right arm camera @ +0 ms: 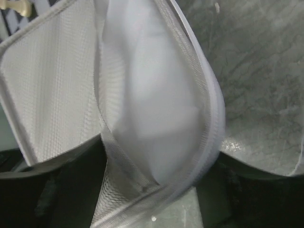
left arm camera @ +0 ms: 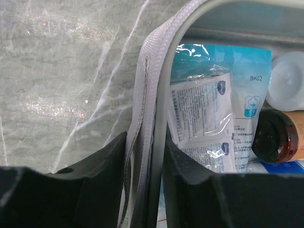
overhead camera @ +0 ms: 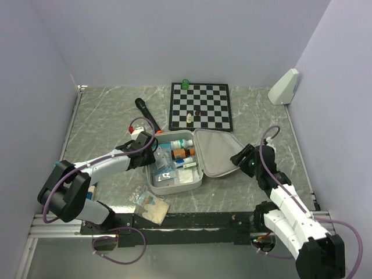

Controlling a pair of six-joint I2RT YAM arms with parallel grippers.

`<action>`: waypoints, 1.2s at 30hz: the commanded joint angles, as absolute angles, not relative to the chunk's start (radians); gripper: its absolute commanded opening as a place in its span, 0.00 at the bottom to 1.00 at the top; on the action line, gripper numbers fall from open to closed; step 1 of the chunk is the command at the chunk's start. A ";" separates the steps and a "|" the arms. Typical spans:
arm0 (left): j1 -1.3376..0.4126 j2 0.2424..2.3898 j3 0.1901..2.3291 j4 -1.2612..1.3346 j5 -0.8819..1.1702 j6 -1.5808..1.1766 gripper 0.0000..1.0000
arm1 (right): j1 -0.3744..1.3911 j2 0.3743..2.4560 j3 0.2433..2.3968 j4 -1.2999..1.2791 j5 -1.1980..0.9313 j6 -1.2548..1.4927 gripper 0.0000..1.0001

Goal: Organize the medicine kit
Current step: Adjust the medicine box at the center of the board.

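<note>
Left pincer point(left arm camera: 146, 142) clamps the left rim of the medicine kit point(overhead camera: 218, 152), with one finger outside the zip edge and the other inside, beside the sachets point(left arm camera: 199, 109). Right pincer point(right arm camera: 156, 175) is still open, closing on the rim of the lid, which is swung open to the right of the tray. The kit sits open mid-surface point(overhead camera: 104, 128), just in front of the chessboard point(overhead camera: 200, 106), with small bottles point(overhead camera: 185, 143) at its far end. One loose packet point(overhead camera: 152, 206) lies near the tray's front-left corner.
</note>
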State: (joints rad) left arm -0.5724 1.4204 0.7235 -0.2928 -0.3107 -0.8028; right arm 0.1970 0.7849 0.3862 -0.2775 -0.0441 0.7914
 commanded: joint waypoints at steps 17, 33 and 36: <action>-0.583 1.411 0.732 -0.230 -0.275 -0.769 0.21 | 0.225 0.495 0.509 -0.156 -0.333 0.473 0.00; -0.592 1.465 0.764 -0.164 -0.227 -0.709 0.06 | 0.356 0.581 0.765 -0.317 -0.255 0.482 0.93; -0.592 1.460 0.764 -0.160 -0.236 -0.703 0.05 | 0.345 0.653 0.825 -0.345 -0.290 0.483 0.94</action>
